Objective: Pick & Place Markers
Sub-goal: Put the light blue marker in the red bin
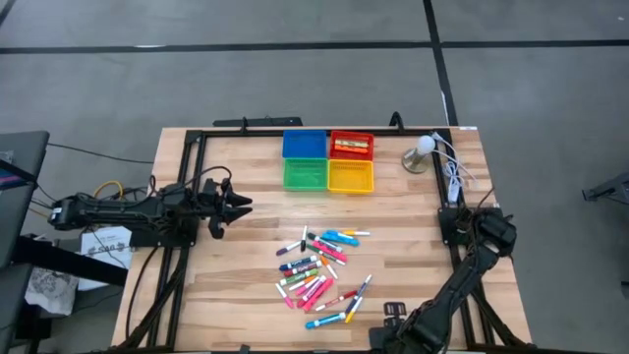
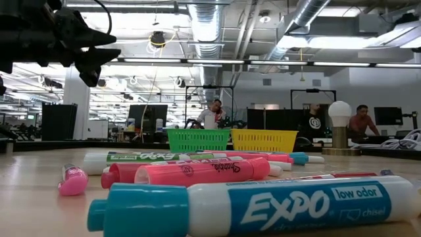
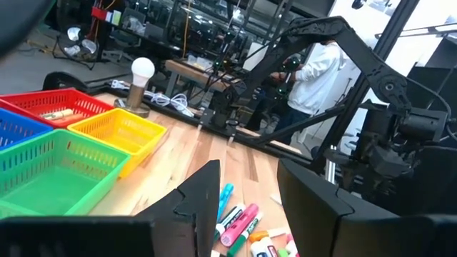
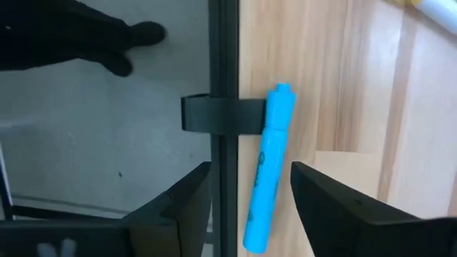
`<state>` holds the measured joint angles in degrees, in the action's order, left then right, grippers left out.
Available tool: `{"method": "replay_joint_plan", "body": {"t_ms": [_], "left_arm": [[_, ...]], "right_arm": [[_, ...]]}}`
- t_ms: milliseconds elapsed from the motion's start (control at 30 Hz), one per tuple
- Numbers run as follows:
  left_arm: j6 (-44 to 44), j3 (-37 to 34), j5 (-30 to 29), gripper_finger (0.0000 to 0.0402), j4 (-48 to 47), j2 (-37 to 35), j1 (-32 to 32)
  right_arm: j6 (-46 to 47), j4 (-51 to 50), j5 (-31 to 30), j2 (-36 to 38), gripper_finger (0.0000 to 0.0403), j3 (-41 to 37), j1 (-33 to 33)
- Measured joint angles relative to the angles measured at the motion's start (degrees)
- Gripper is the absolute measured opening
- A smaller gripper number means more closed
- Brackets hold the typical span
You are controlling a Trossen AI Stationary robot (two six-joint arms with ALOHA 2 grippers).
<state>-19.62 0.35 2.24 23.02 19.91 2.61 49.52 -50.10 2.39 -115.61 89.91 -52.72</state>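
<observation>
Fingers of my right gripper [image 4: 250,207] stand apart on either side of a light blue highlighter [image 4: 268,168]. Its barrel runs lengthwise through the gap between them, and I cannot tell whether either pad touches it. The highlighter lies along the bench's [image 4: 343,86] front edge, just beside the black frame rail [image 4: 223,71] and its bracket. In the high view that gripper [image 1: 462,208] sits at the front edge of the bench, right of centre, well apart from the main pile.

My left gripper [image 1: 234,205] hovers above the bench's left side, its fingers [image 3: 203,196] partly open with nothing between them, pointing toward the markers [image 1: 319,267]. Those lie scattered in a loose heap near the bench's middle, front of centre, caps in pink, blue, green and orange. At table height, a blue-capped Expo marker [image 2: 263,207] lies nearest the camera, a pink Sharpie highlighter [image 2: 204,171] behind it.

Four small baskets sit together at the far edge: blue basket [image 1: 304,145], red basket [image 1: 351,146], green basket [image 1: 306,175], yellow basket [image 1: 351,177]. Something orange lies in the red one.
</observation>
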Motion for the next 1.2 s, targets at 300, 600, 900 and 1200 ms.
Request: {"method": "replay_joint_plan", "body": {"t_ms": [300, 600, 900, 1200], "left_arm": [[0.0, 0.0, 0.0, 0.0141, 0.0, 1.3, 0.0], [0.1, 0.0, 0.0, 0.0141, 0.0, 1.3, 0.0], [0.1, 0.0, 0.0, 0.0141, 0.0, 1.3, 0.0], [0.1, 0.0, 0.0, 0.0141, 0.0, 1.3, 0.0]], "right_arm": [[0.7, -0.1, 0.0, 0.0, 0.0169, 0.0, 0.1], [1.1, -0.1, -0.9, 0.0, 0.0193, -0.8, 0.0], [2.6, 2.9, 0.5, 0.0, 0.0196, -3.8, 0.0], [2.1, 2.6, -1.5, 0.0, 0.0194, -4.0, 0.0]]}}
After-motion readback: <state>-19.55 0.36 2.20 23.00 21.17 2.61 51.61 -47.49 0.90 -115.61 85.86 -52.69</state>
